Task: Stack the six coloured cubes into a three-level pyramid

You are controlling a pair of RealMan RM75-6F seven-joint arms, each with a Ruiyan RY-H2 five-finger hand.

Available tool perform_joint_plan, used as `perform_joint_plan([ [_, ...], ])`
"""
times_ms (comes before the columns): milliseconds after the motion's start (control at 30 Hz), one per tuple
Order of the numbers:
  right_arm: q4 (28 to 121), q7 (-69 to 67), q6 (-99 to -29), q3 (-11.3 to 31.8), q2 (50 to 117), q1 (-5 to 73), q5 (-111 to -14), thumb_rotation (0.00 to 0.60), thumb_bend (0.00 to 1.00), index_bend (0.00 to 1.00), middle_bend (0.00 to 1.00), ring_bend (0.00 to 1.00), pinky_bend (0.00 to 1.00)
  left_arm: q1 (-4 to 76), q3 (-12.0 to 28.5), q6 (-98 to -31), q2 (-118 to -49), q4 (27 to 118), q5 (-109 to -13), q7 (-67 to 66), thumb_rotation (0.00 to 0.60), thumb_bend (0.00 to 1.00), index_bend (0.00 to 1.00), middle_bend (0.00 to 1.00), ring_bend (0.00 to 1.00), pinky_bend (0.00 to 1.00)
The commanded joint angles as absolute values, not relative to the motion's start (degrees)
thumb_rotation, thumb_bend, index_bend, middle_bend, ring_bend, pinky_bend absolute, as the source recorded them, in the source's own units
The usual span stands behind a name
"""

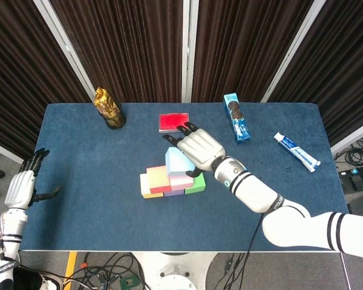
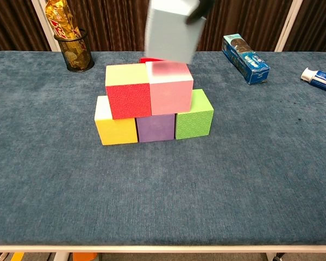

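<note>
My right hand (image 1: 198,147) holds a pale blue cube (image 1: 176,162) (image 2: 171,30), tilted, in the air just above the stack. In the chest view only its dark fingertips (image 2: 199,10) show at the cube's top right. Below, a red cube (image 2: 129,91) and a pink cube (image 2: 170,88) rest side by side on a bottom row of yellow (image 2: 116,125), purple (image 2: 156,127) and green (image 2: 194,115) cubes. The blue cube hangs over the pink one, not touching it. My left hand (image 1: 22,185) sits off the table's left edge, fingers apart, holding nothing.
A black mesh cup with a gold-wrapped object (image 1: 109,109) (image 2: 70,39) stands at the back left. A flat red box (image 1: 174,122) lies behind the stack. A blue carton (image 1: 236,118) (image 2: 246,58) and a toothpaste tube (image 1: 297,151) (image 2: 320,79) lie to the right.
</note>
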State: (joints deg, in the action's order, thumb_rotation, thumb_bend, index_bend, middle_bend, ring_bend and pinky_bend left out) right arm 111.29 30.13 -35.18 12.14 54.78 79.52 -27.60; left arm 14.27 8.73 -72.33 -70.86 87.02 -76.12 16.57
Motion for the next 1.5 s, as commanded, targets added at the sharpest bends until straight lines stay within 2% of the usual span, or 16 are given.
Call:
perform_joint_plan([
  [33,109.07,28.87,-33.01,12.17,56.13,82.08,-26.42,0.6,0.27,0.0,0.49,0.02,0.0,14.13,7.9,-73.33,-71.39,85.24,-78.16,17.38,0.6,0.22,0.07,0.02,0.0,0.0],
  [467,106.94,27.33,-29.84,7.95,56.88,87.63,-28.3,0.6,0.26,0.0,0.49,0.02,0.0,14.52,6.3,-74.31,-71.55,82.23,-81.69,18.19,0.6,0.2,0.07,0.02,0.0,0.0],
  [733,106.54,25.95,-29.55,7.49,56.13,87.98,-33.48,0.6,0.27,0.0,0.48,0.02,0.0,14.8,6.25,-73.85,-71.8,82.06,-81.25,18.05,0.6,0.2,0.07,0.02,0.0,0.0],
  [1167,103.7,21.43,-24.22,6.83,56.52,88.87,-39.93,0.6,0.27,0.0,0.47,0.02,0.0,15.3,6.86,-72.83,-71.75,82.19,-79.86,19.39,0.6,0.2,0.07,0.02,0.0,0.0],
  [1500,103.04,18.18,-22.06,5.64,56.46,90.8,-40.83,0.6,0.27,0.0,0.47,0.02,0.0,15.32,6.81,-72.42,-71.39,82.58,-79.6,20.74,0.6,0.2,0.07,0.02,0.0,0.0],
])
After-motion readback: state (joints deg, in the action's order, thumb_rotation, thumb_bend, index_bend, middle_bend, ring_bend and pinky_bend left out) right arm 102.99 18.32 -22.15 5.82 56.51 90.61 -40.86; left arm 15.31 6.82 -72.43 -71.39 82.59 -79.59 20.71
